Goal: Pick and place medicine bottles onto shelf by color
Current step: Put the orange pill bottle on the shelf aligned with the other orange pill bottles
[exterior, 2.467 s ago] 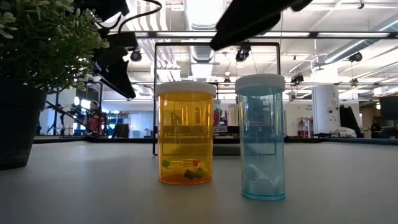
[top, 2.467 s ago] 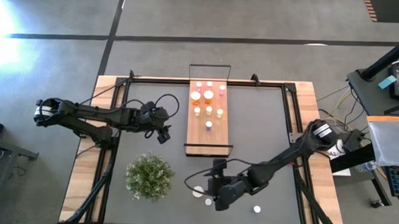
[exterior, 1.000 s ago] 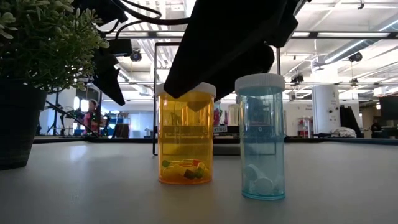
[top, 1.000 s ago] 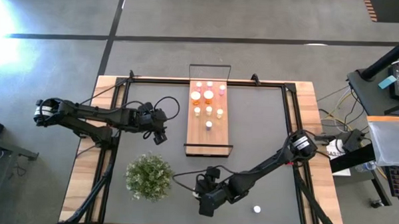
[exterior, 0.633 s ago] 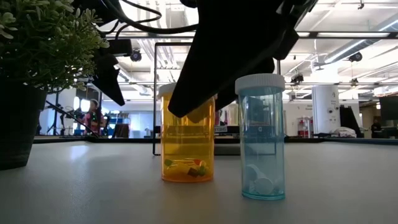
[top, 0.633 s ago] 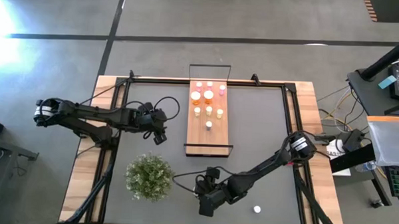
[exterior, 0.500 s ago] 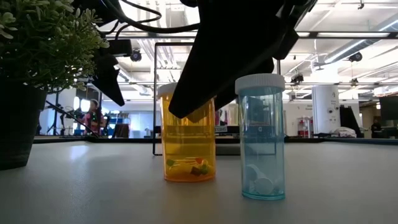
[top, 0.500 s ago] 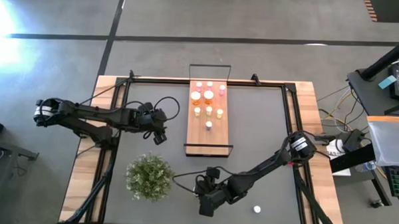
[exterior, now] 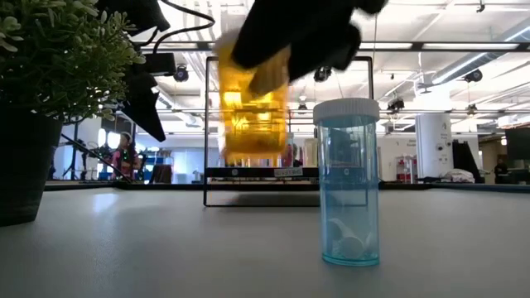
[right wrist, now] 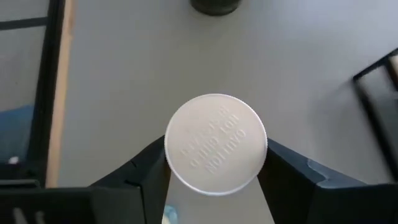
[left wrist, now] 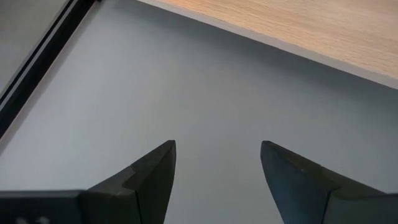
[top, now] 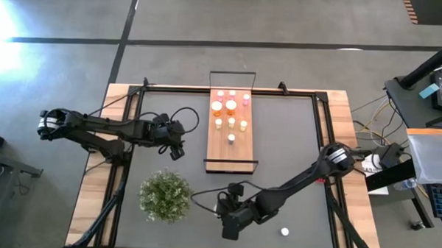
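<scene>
**Orange bottle lifted; carry it level to the shelf**

While the right end effector (right wrist: 214,177) clenched the orange bottle (exterior: 255,103) just under its white cap (right wrist: 216,144), the bottle hung clear of the worktop (exterior: 166,248), beside the blue bottle (exterior: 349,182) standing there. A good carry would have kept it upright, risen above the blue bottle, and set it among the orange ones on the shelf (top: 231,157). The left end effector (left wrist: 217,168) waited released beside the shelf.
</scene>
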You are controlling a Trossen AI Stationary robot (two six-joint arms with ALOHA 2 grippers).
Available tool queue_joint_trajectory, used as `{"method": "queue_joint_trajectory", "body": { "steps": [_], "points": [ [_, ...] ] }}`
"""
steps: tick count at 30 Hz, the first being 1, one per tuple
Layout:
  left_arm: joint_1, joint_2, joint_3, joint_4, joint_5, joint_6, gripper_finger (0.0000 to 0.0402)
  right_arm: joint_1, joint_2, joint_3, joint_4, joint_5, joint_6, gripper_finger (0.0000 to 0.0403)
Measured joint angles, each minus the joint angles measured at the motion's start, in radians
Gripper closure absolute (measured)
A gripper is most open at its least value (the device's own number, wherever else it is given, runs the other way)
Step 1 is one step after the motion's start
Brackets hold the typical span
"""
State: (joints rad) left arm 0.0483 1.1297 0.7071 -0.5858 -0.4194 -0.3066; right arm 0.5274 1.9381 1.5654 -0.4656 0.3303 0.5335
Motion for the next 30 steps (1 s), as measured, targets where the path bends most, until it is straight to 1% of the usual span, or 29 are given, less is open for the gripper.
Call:
{"method": "queue_joint_trajectory", "body": {
  "steps": [6,15,17,21,23,25,30],
  "points": [
    [0.0,0.0,-0.001,0.0,0.0,-0.001,0.0182,0.0,-0.12,-0.001,-0.112,0.002,-0.003,0.0202],
    [0.0,0.0,-0.001,0.0,0.0,-0.002,0.0182,0.002,-0.315,-0.002,-0.136,0.023,-0.029,0.02],
    [0.0,0.0,-0.001,0.0,0.0,-0.002,0.0182,0.003,-0.359,-0.002,-0.161,0.084,-0.063,0.02],
    [0.0,0.0,-0.001,0.002,0.0,-0.003,0.0182,-0.014,-0.436,-0.002,-0.263,0.314,-0.102,0.02],
    [0.0,0.0,-0.001,0.001,0.0,-0.003,0.0182,-0.041,-0.465,-0.002,-0.328,0.404,-0.099,0.02],
    [0.0,0.0,-0.001,0.002,0.0,-0.004,0.0182,-0.082,-0.491,-0.008,-0.387,0.446,-0.089,0.02],
    [0.0,0.0,-0.001,0.002,0.0,-0.005,0.0182,-0.223,-0.517,-0.036,-0.491,0.448,-0.099,0.02]
  ]
}}
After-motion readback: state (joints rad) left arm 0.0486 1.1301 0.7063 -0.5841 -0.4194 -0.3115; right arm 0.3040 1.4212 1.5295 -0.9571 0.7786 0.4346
